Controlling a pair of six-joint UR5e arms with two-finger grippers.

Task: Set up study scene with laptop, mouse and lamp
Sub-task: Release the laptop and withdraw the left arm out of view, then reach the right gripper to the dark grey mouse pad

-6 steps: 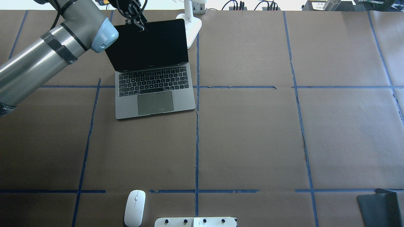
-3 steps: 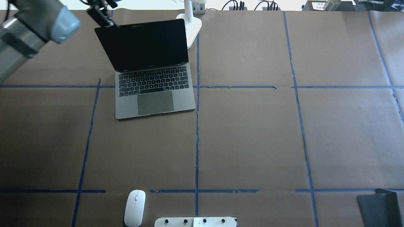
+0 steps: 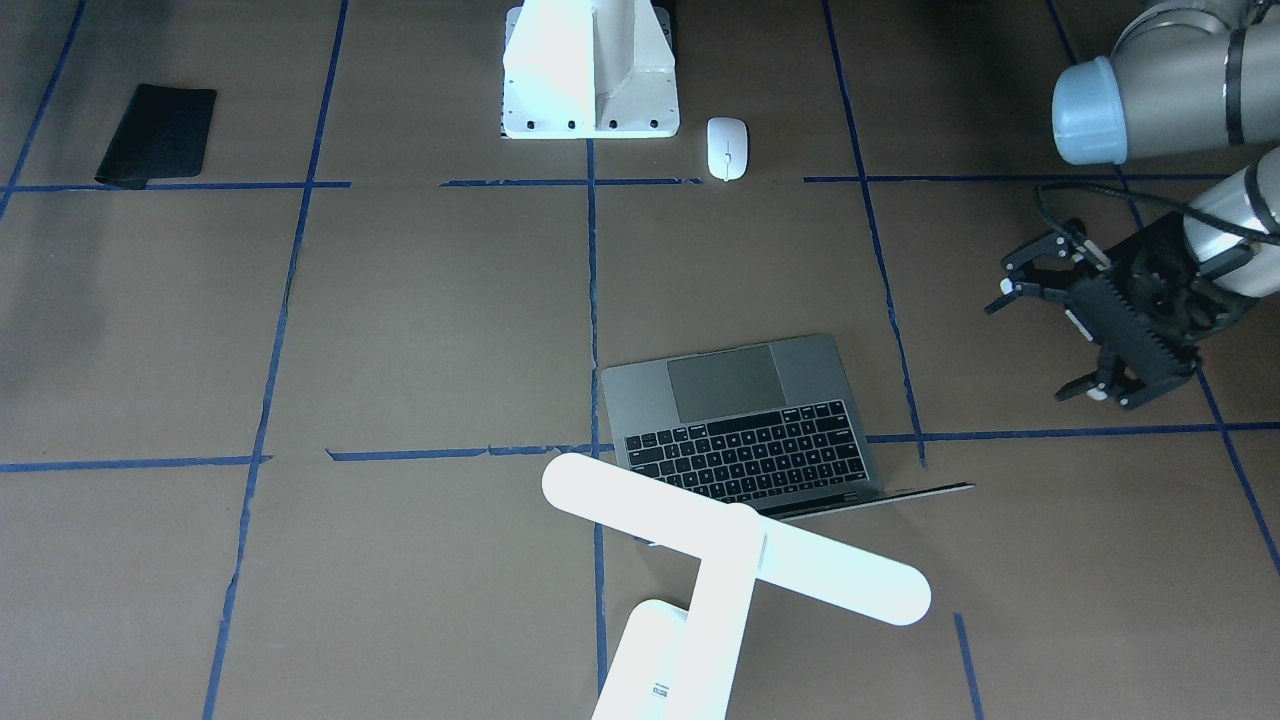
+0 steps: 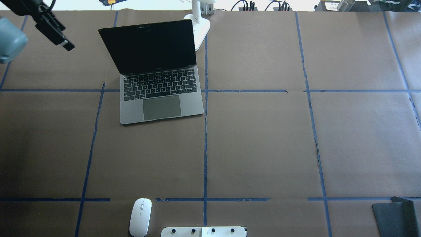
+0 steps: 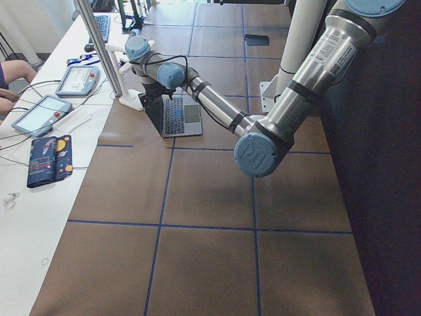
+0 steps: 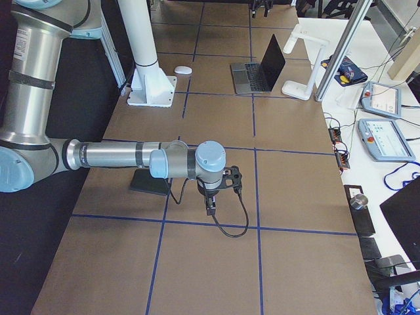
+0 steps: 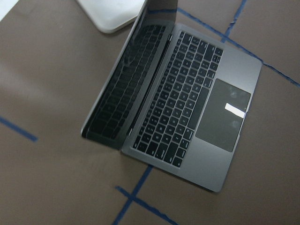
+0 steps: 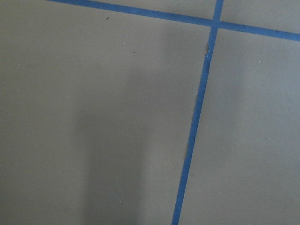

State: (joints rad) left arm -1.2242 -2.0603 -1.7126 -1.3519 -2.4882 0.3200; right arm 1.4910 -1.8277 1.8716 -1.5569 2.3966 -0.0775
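The laptop (image 4: 158, 82) stands open at the far left-centre of the table, its screen dark; it also shows in the front view (image 3: 745, 420) and the left wrist view (image 7: 187, 108). The white mouse (image 4: 140, 217) lies at the near edge beside the pedestal, also in the front view (image 3: 727, 148). The white T-shaped lamp (image 3: 735, 550) stands right behind the laptop, its base (image 4: 199, 26) by the lid's right corner. My left gripper (image 3: 1040, 340) is open and empty, in the air to the left of the laptop. My right gripper (image 6: 220, 187) shows only in the right side view; I cannot tell whether it is open or closed.
A flat black pad (image 4: 394, 217) lies at the near right corner, close to my right arm. The white bolted pedestal (image 3: 590, 70) stands at the near edge, centre. Blue tape lines (image 4: 205, 148) divide the brown table cover. Cables and control tablets lie beyond the far edge.
My left gripper has left the top edge of the laptop lid and moved away to the left. The lid stays open. Mouse and lamp have not moved.
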